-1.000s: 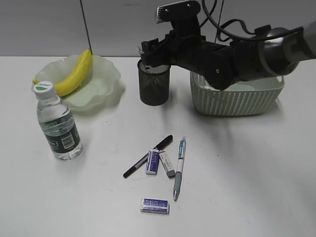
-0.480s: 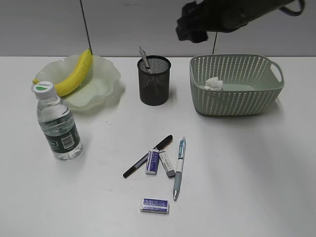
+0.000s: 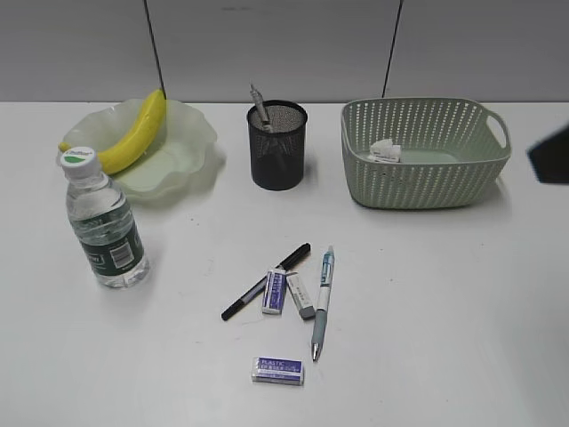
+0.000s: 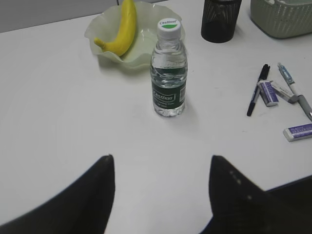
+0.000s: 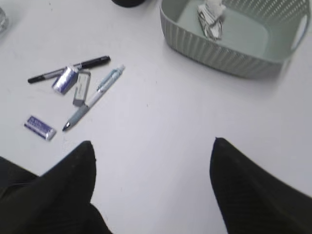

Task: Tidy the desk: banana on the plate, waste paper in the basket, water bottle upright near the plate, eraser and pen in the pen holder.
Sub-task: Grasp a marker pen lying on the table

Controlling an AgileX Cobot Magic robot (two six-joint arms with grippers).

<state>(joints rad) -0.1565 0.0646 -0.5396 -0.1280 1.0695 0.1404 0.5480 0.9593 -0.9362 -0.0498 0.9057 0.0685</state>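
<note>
The banana (image 3: 138,132) lies in the pale green plate (image 3: 196,156). The water bottle (image 3: 105,222) stands upright in front of the plate. The black mesh pen holder (image 3: 277,147) holds one pen (image 3: 260,104). Crumpled waste paper (image 3: 385,149) lies in the green basket (image 3: 427,182). On the table lie a black marker (image 3: 265,282), a blue-grey pen (image 3: 322,301) and three erasers (image 3: 275,291) (image 3: 301,296) (image 3: 278,371). My left gripper (image 4: 161,163) is open and empty over bare table near the bottle (image 4: 168,68). My right gripper (image 5: 152,148) is open and empty, right of the pens (image 5: 92,100).
A grey wall stands behind the white table. Only a dark corner of my right arm (image 3: 551,156) shows at the right edge of the exterior view. In the right wrist view the basket (image 5: 219,53) is ahead of the gripper.
My right arm has pulled away from the pen holder, up and off to the right edge of the exterior view. A pen now stands in the holder.
</note>
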